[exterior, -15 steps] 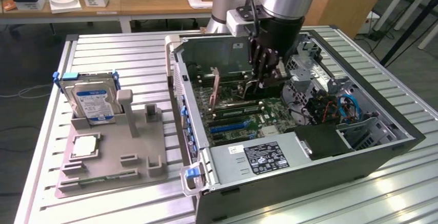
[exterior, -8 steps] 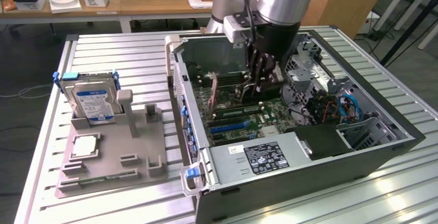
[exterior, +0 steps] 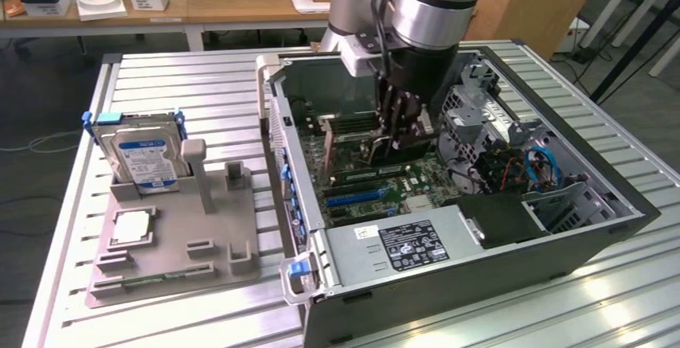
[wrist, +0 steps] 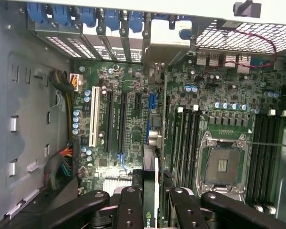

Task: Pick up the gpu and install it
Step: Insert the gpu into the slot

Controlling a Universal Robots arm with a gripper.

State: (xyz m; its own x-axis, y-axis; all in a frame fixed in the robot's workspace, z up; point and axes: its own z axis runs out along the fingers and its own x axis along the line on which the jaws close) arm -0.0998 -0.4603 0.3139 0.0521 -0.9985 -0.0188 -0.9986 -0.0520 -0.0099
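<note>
My gripper (exterior: 399,137) reaches down into the open computer case (exterior: 595,173), just above the motherboard (exterior: 367,189). In the wrist view the gripper (wrist: 150,200) is shut on the gpu (wrist: 149,143), a thin dark card seen edge-on between the two black fingers (wrist: 128,207). The card runs from the fingers towards the rear slot brackets (wrist: 119,24), lined up with the expansion slots (wrist: 121,121) beside the memory slots. I cannot tell whether its edge sits in a slot or hangs just over the board.
A hard drive (exterior: 143,157) with a blue-white label stands in the grey fixture (exterior: 175,244) at the exterior view's left, with a silver processor chip (exterior: 130,227) below it. Inside the case are the power supply (exterior: 409,244), drive cages (exterior: 483,117) and an empty processor socket (wrist: 222,164).
</note>
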